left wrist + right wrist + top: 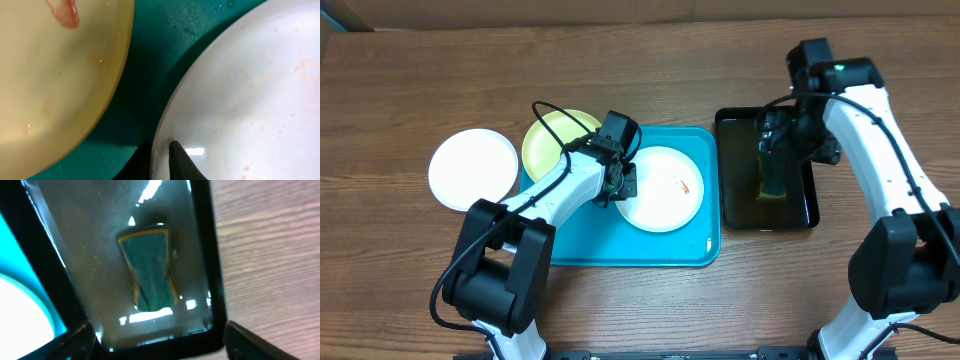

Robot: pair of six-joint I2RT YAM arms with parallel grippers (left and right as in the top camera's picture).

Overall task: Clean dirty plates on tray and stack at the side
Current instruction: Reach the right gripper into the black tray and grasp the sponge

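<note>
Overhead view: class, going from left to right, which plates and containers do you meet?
In order: plain white plate → green plate → smeared white plate → black basin.

This setting reads as a robotics lab bench staged as a washing-up station. Two white-and-black robot arms, the left arm (565, 190) and the right arm (880, 150), trailing loose black cables (552, 108), stand at the near edge of a plain wood-grain counter (400, 80). On it sit a blue tray (620, 250) and a shallow black basin (735, 200) of water with a green sponge (150, 272) in it.
</note>
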